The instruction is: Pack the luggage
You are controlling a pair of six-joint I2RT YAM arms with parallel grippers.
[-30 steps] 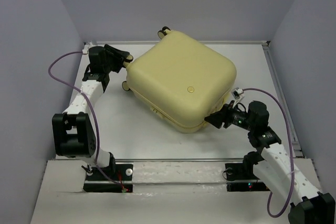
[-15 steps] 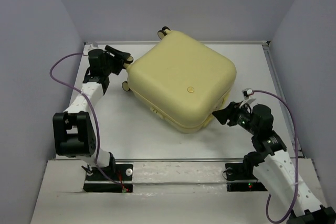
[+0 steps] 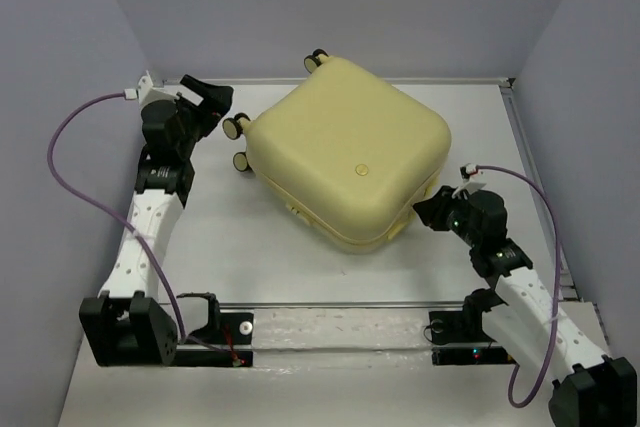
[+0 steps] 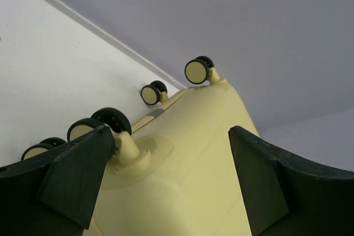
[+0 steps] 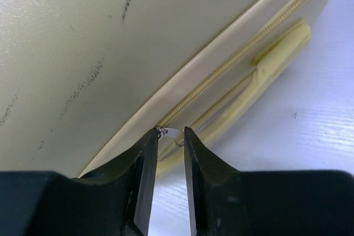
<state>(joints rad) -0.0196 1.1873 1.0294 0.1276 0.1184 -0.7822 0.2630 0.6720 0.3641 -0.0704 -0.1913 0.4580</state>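
Pale-yellow luggage [image 3: 345, 152] lies closed on the table [image 3: 240, 247]. The right claw [image 5: 170, 135], at its near-right corner, has what looks like the zip pull [image 5: 172, 131] between its parted fingertips. The left claw [image 4: 171, 136] gapes wide beside the wheels [image 4: 197, 71], holding nothing.

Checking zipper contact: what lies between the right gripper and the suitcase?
Right wrist view: a small pale tab, likely the suitcase's zipper pull, at the right gripper's tips.

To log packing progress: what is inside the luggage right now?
Nothing inside shows. The luggage lies shut, its zipper closed where the right wrist view shows it. The shell covers whatever it holds.
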